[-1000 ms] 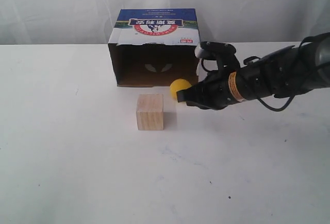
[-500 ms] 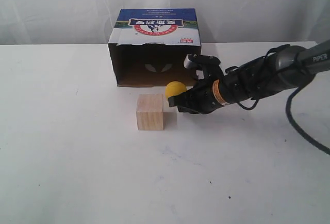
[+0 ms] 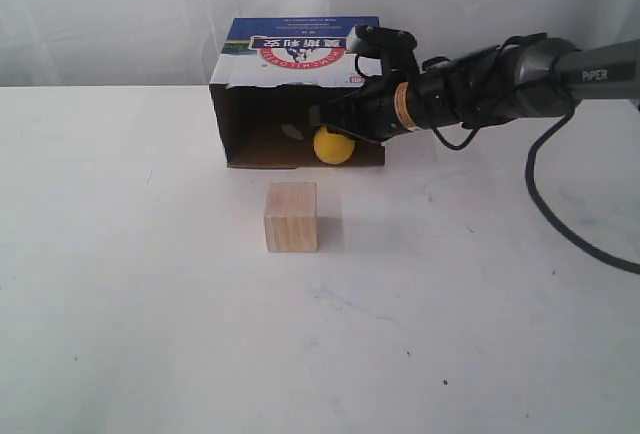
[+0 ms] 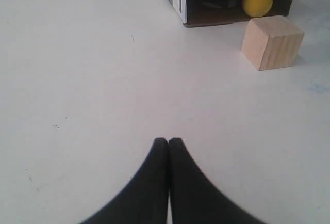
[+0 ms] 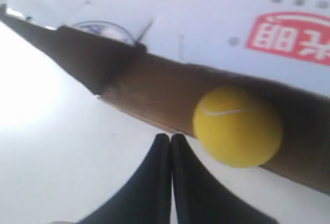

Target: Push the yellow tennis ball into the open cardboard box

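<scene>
At the box [image 3: 290, 29] mouth, the ball [image 3: 333, 145] now sits just inside, up from beside the cube [image 3: 291, 216] a second ago. The right gripper [image 5: 167, 140], jaws together, has followed close behind it; the left gripper [image 4: 168, 144], jaws together too, rests far off. One deeper nudge should finish it.

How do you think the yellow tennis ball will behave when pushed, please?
Being round, the yellow tennis ball will probably roll at a light touch. At the mouth of the open cardboard box, it might roll back out. The right gripper, jaws shut, could deflect it sideways.
</scene>
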Robot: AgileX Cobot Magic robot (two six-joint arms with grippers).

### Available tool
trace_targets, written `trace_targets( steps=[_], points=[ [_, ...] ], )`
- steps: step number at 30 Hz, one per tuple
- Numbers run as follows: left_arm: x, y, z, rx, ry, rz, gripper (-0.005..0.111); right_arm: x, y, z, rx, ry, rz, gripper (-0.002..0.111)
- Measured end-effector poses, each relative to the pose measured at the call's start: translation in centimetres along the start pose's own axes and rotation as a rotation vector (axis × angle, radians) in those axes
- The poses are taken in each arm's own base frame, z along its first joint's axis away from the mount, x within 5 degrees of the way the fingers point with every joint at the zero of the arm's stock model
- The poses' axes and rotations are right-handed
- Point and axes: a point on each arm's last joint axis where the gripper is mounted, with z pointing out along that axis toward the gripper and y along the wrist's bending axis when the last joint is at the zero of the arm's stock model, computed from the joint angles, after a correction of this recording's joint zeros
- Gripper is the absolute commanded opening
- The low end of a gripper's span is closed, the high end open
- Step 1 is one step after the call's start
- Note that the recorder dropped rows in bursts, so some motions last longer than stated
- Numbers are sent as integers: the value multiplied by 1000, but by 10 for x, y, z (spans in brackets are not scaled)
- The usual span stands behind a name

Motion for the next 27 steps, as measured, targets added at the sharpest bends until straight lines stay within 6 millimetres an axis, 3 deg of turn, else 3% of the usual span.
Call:
trace_targets(
  steps=[4, 11, 16, 22, 27],
  points=[
    [0, 0, 0, 0, 0, 0, 0, 4, 6, 3, -60, 27, 46, 0],
    [0, 0, 0, 0, 0, 0, 0, 21, -3, 17, -54, 73, 92, 0],
    [0, 0, 0, 0, 0, 0, 0, 20, -2, 16, -58, 71, 98, 0],
    [0, 0, 0, 0, 0, 0, 0, 23, 10, -4, -89, 95, 146, 0],
    [0, 0, 0, 0, 0, 0, 0, 51, 13, -34, -11, 145, 180, 0]
  ],
)
